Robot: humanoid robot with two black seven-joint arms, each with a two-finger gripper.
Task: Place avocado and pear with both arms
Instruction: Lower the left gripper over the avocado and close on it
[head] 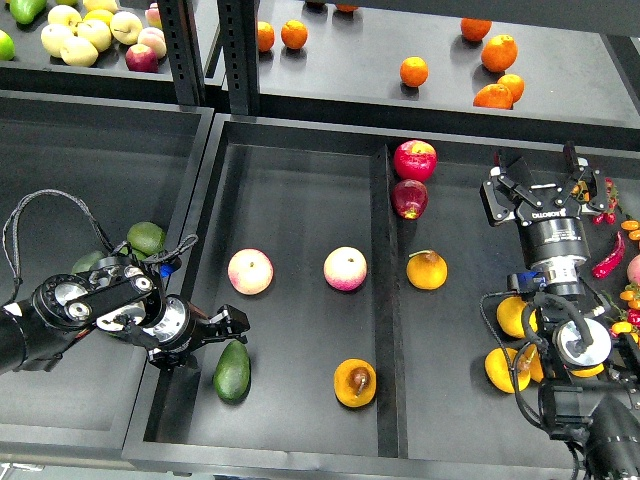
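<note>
Your left arm's fingers (232, 320) sit just above the avocado (232, 371), wide apart and holding nothing, though the dark tips are hard to read. The avocado lies on the floor of the black tray (300, 200), in its left compartment near the front. Expect it to be smooth and fairly firm but bruisable; take it across the fat middle, not the narrow end, where it could squirt out. The pear (355, 383) lies further right, against the divider, blotch upward. It looks rounder and likely to roll, so clamp it gently across its widest part. Your right arm's fingers (542, 172) hang spread wide, empty, well apart from the pear.
</note>
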